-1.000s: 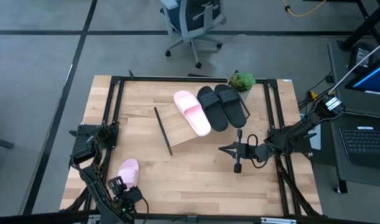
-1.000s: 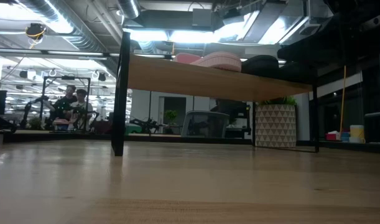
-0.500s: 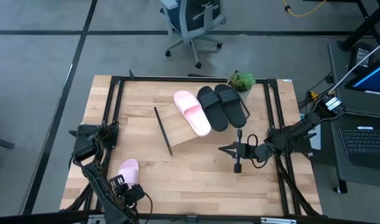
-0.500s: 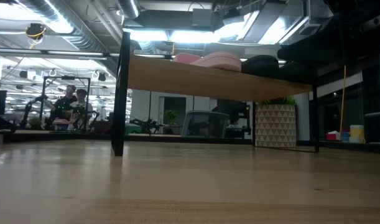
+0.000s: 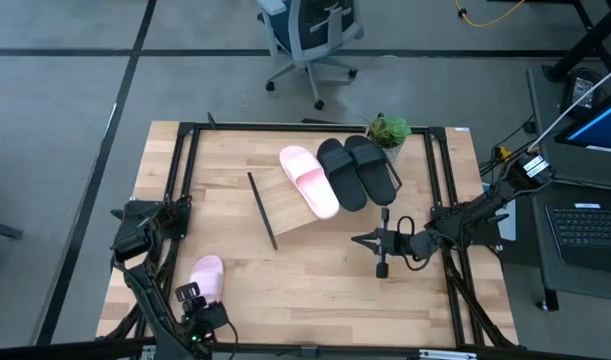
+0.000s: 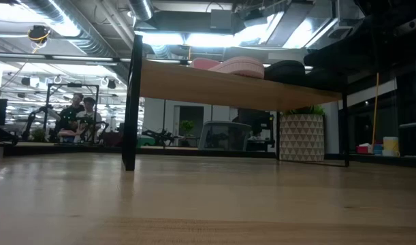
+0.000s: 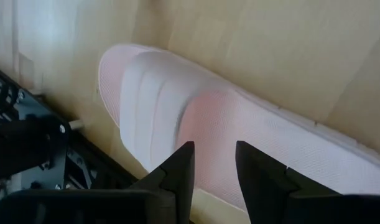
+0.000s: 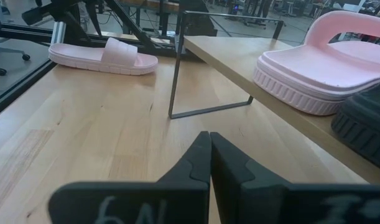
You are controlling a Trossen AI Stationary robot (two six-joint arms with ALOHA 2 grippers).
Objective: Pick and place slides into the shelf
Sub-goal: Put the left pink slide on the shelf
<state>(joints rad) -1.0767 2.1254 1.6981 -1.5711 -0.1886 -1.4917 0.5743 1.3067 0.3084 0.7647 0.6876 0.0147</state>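
I see the left gripper (image 5: 192,300) at the near left corner of the table (image 5: 315,270), positioned over the loose pink slide (image 5: 206,273) that lies flat on the tabletop. In the left wrist view, its fingers (image 7: 180,168) stand parted with a gap between them, just above the wide strap of that slide (image 7: 196,118); I cannot confirm contact, so I read the fingers as released, not grasping. The shelf (image 5: 315,205) sits slanted at mid-table and carries three slides side by side: one pink slide (image 5: 308,180) and the black pair (image 5: 357,170). A potted plant (image 5: 389,130) stands just behind the shelf. The right gripper (image 5: 360,240) waits right of centre, near the front edge of the shelf, and its fingers (image 8: 199,163) are clenched together with nothing between them.
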